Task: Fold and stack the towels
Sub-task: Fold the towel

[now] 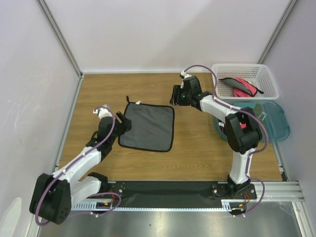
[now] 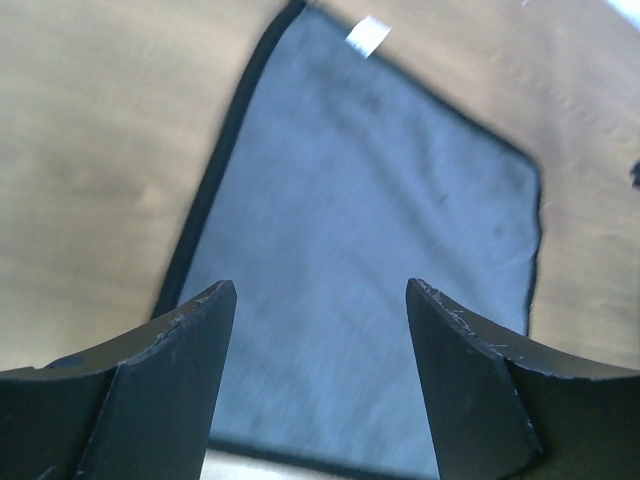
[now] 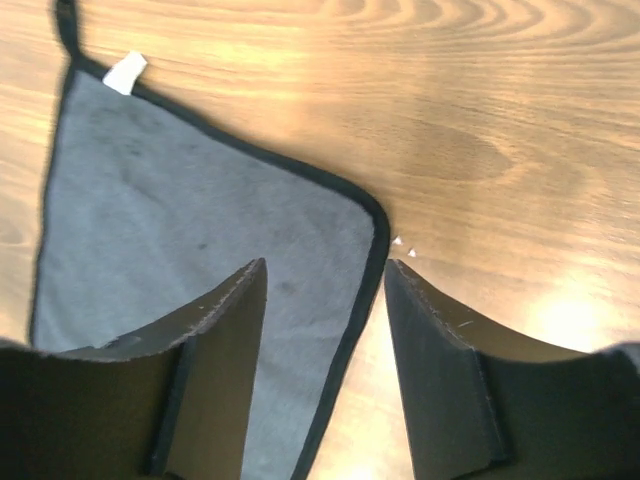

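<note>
Desk (image 1: 202,148): wood-grain top, both arms reaching in from the near edge. One grey towel (image 1: 148,127) with black edging lies spread flat and unfolded on the desk, left of centre, a single layer with the grey face up. A white label (image 2: 368,35) sits at its far left corner, with a black loop (image 1: 131,101) sticking out just beyond. Left gripper (image 1: 124,122) is at the towel's left edge; the wrist view shows its fingers (image 2: 190,340) well apart above the cloth, with nothing between them: released. Right gripper (image 1: 176,97) is by the far right corner of the towel; its fingers (image 3: 430,330) are spread, with the rounded corner and black edging visible in the gap on the desk below: released, not grasping the cloth. Far right: white lattice basket (image 1: 270,84) holding pink-red towels (image 1: 242,88), crumpled, number not clear. Teal tub (image 1: 276,123) is just in front of the basket, partly behind the right arm.
</note>
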`<action>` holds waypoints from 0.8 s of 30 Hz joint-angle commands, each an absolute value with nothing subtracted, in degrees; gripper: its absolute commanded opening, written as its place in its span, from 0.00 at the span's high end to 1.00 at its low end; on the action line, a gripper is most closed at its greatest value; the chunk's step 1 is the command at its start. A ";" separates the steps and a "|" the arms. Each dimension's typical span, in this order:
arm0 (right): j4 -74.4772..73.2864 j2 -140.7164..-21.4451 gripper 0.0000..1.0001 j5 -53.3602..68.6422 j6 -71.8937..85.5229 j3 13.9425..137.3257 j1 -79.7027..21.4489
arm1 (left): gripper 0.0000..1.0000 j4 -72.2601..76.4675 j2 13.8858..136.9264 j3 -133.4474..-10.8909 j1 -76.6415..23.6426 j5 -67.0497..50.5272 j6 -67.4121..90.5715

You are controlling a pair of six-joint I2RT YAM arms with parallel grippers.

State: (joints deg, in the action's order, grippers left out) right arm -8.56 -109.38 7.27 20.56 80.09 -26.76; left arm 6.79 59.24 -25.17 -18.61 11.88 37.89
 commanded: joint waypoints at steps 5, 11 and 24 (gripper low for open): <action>-8.17 -114.34 0.46 8.35 19.95 83.58 -27.42 | 0.28 -3.59 51.86 -19.52 -18.81 13.71 43.59; -9.14 -112.68 0.46 7.38 20.13 80.86 -28.74 | 0.29 -8.00 48.52 -15.92 -18.55 14.42 47.10; -8.61 -111.89 0.49 8.87 20.92 78.84 -29.18 | 0.39 -5.89 47.11 -12.57 -15.47 15.38 49.31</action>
